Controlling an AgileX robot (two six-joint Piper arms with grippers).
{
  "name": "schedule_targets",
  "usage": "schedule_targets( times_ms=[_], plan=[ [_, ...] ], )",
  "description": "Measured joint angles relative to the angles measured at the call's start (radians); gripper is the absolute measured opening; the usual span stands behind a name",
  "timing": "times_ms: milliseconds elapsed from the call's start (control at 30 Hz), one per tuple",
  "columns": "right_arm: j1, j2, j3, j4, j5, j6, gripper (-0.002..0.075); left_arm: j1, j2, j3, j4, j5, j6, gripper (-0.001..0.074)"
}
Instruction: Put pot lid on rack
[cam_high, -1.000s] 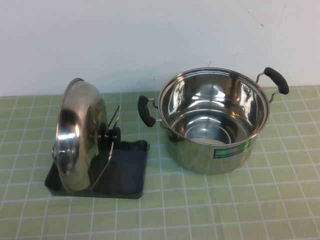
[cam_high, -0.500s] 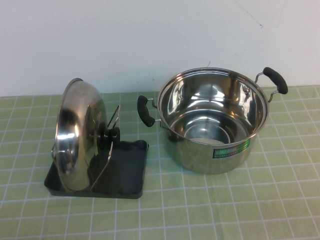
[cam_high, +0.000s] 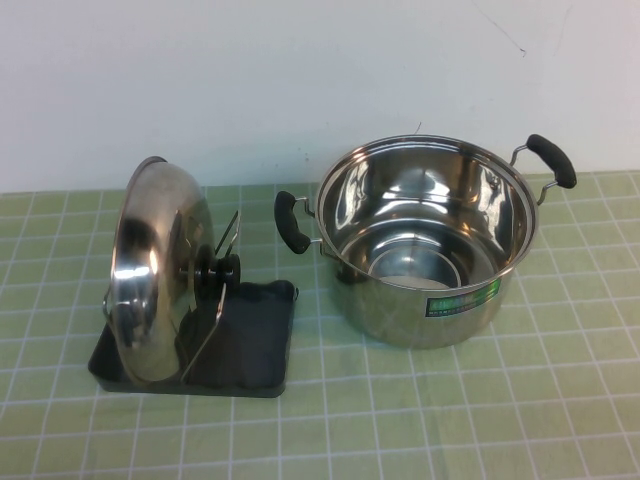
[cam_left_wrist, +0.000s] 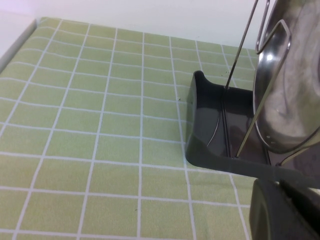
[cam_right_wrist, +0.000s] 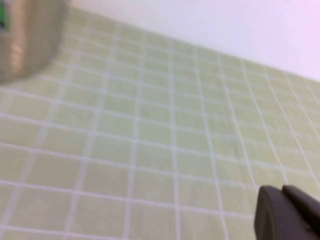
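Note:
The shiny steel pot lid (cam_high: 160, 270) stands on edge in the dark grey rack (cam_high: 250, 340) at the left of the table. It leans on the wire uprights with its black knob (cam_high: 218, 272) facing the pot. The left wrist view shows the rack (cam_left_wrist: 210, 125) and the lid (cam_left_wrist: 292, 95) close by. My left gripper (cam_left_wrist: 280, 210) is well up over the table, short of the rack, shut and empty. My right gripper (cam_right_wrist: 285, 212) is shut and empty, well up over the cloth. Neither arm shows in the high view.
The deep steel pot (cam_high: 430, 240) with two black handles and a green label stands open to the right of the rack. It also shows as a blur in the right wrist view (cam_right_wrist: 25, 40). A green checked cloth (cam_high: 400, 420) covers the table, with a white wall behind.

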Motion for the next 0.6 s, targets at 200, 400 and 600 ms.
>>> schedule_targets(
  times_ms=[200,400,600],
  plan=[
    [-0.176,-0.002,0.093,0.064,-0.118,-0.017,-0.0001,0.000,0.000,0.000,0.000,0.000,-0.007,-0.0002],
    [-0.191,-0.013,0.094,0.064,-0.098,-0.015,-0.0001,0.000,-0.001,0.000,0.000,0.000,-0.011,-0.0002],
    [-0.145,-0.013,0.094,0.064,-0.098,-0.015,-0.0001,0.000,-0.001,0.000,0.000,0.000,-0.011,-0.0002]
  ],
)
